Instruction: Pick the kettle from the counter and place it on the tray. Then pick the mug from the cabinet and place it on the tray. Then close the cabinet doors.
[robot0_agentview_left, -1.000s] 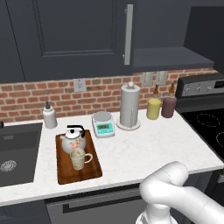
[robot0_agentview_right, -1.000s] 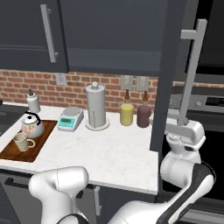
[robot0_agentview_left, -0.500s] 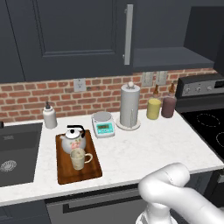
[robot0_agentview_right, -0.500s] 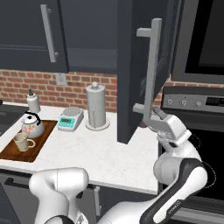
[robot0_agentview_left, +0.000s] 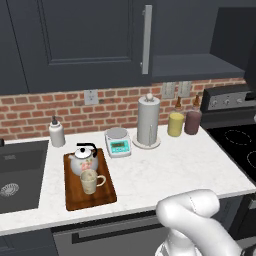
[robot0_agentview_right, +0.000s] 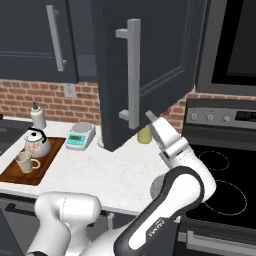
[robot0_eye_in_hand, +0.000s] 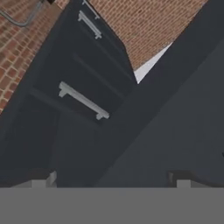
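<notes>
Beside the stove, the spread claw (robot0_agentview_right: 150, 117) has swung the cabinet door (robot0_agentview_right: 150, 65) further toward closing.

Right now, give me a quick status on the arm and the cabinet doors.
Gripper open, empty, against right cabinet door, part-swung. Left door shut. Kettle and mug on tray. Nothing blocking.

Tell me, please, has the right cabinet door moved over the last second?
Yes. The cabinet door has swung leftward toward closing, now hiding the paper towel holder in the right base view.
</notes>
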